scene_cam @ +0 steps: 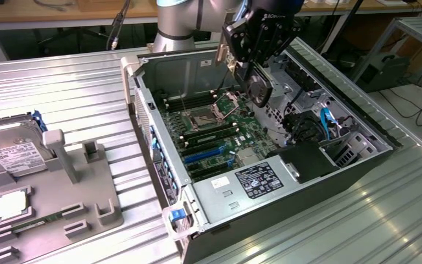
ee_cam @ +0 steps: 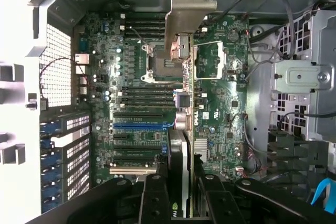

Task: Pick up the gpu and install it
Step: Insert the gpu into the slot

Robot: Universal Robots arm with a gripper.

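Currently your gripper (scene_cam: 249, 65) is clamped on the gpu (scene_cam: 258, 88), its fingers (ee_cam: 153, 195) pinching the card from both faces. The card hangs edge-down from the gripper, with its silvery bracket (ee_cam: 189, 11) at the far end in the wrist view. You have it over the open computer case (scene_cam: 218, 234), above the motherboard (scene_cam: 212, 131) near the processor socket (scene_cam: 229, 102) and apart from the blue expansion slots (scene_cam: 204, 157). Blue cables (scene_cam: 327, 122) and drive cages crowd the case on the exterior view's right. A hard drive (scene_cam: 9, 155) sits on the grey fixture (scene_cam: 75, 192), well apart on that view's left.
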